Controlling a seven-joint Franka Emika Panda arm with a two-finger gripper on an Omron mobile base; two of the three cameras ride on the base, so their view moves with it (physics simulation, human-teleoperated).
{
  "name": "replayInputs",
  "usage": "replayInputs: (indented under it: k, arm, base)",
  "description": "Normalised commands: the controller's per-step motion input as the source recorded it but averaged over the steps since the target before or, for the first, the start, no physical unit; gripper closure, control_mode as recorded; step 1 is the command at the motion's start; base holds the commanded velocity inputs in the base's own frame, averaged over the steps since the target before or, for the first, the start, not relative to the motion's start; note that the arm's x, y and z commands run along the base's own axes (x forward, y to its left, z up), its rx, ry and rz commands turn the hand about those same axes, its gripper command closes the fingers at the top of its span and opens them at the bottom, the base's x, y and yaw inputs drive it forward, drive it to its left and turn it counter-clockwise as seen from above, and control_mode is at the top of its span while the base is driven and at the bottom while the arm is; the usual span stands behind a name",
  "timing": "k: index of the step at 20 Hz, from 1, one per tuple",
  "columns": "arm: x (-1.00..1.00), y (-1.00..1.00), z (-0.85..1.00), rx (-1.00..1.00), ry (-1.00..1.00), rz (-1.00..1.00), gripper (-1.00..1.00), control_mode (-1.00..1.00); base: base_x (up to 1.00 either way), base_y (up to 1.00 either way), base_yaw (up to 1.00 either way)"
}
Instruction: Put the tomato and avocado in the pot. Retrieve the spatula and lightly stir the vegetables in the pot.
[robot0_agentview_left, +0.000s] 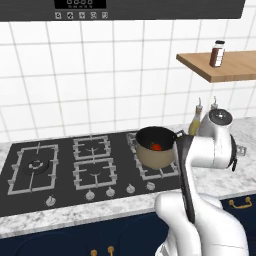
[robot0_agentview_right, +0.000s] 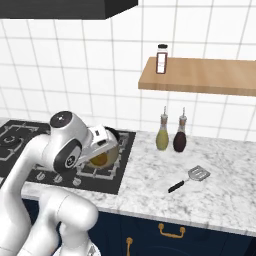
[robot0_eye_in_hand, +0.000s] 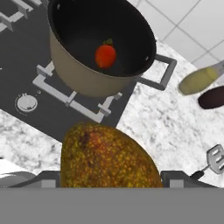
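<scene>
Avocado (robot0_eye_in_hand: 109, 157) sits big at 6 o'clock in hand view, squeezed between gripper fingers, so gripper is closed on it. Pot (robot0_eye_in_hand: 87, 74) up at 12 o'clock on burner, tomato (robot0_eye_in_hand: 105, 55) already inside.

Left base view: pot (robot0_agentview_left: 156, 155) on right burner, tomato (robot0_agentview_left: 156, 146) red dot in it, arm at its 3 o'clock.

Right base view: spatula (robot0_agentview_right: 189, 179) waits on counter at 3 o'clock of stove, for stirring later.

One pot (robot0_eye_in_hand: 92, 74), one tomato (robot0_eye_in_hand: 105, 55), one avocado (robot0_eye_in_hand: 105, 159). One spatula (robot0_agentview_right: 189, 179) and two bottles (robot0_agentview_right: 162, 135) (robot0_agentview_right: 179, 137). One jar (robot0_agentview_right: 161, 59) on the shelf (robot0_agentview_right: 210, 77).
</scene>
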Motion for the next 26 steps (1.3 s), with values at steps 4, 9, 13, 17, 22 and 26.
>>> replayInputs:
  k: [4, 9, 13, 17, 22, 26]
  arm:
    - [0.00, 0.00, 0.00, 0.00, 0.00, 0.00, 1.00, -1.00]
    - [0.29, -0.01, 0.05, 0.15, 0.04, -0.03, 1.00, -1.00]
    - [0.66, 0.37, 0.05, 0.05, 0.08, -0.15, 1.00, -1.00]
    - [0.52, 0.37, 0.01, 0.00, 0.12, -0.13, 1.00, -1.00]
    - [0.79, 0.19, -0.11, 0.01, 0.04, -0.07, 1.00, -1.00]
    - [0.81, 0.13, -0.18, 0.06, 0.19, -0.02, 1.00, -1.00]
  base:
    - [0.00, 0.00, 0.00]
    - [0.00, 0.00, 0.00]
    - [0.00, 0.00, 0.00]
    - [0.00, 0.00, 0.00]
    - [0.00, 0.00, 0.00]
    - [0.00, 0.00, 0.00]
